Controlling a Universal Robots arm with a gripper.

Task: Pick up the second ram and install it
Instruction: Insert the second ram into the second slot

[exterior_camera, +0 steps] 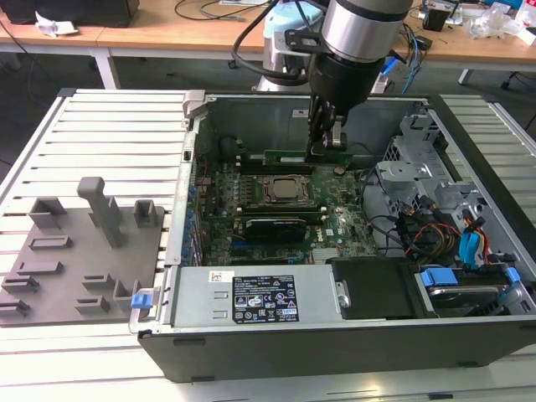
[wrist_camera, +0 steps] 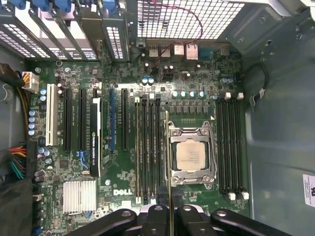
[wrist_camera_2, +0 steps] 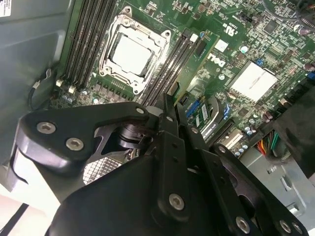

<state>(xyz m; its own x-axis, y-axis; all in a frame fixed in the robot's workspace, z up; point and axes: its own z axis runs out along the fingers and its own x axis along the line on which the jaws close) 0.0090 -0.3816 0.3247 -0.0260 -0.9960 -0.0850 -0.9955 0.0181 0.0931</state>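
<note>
At the bottom of the exterior view is the dark wall of the open computer case (exterior_camera: 335,356). It lies on its side so the arm (exterior_camera: 360,33) can reach in from above. At the lower left, outside the case, sits a gray tray (exterior_camera: 84,270) with posts and pockets, a place where parts can wait. Farther in, near the middle of the frame, is the square CPU socket (exterior_camera: 285,189) on the green board (exterior_camera: 335,226). Just behind it, in the upper middle, the gripper (exterior_camera: 327,149) points straight down. Its jaws are pinched tight on the second ram (exterior_camera: 289,157), a long thin green stick. The stick is held level, standing on its thin edge, and lined up with the long black slots (exterior_camera: 266,168), because it has to go in edge first. In the first wrist view the ram (wrist_camera: 169,167) looks like a thin line in the lower middle of the frame. It has a finger (wrist_camera: 155,219) on each side, and it runs between the slots (wrist_camera: 147,147) and the socket (wrist_camera: 191,155). In the second wrist view the ram (wrist_camera_2: 197,59) pokes toward the upper right from the gripper (wrist_camera_2: 166,105). I think it is still well above its slot, so it does not touch yet. Farthest away, along the top of the exterior view, are wooden desks (exterior_camera: 167,33).
</note>
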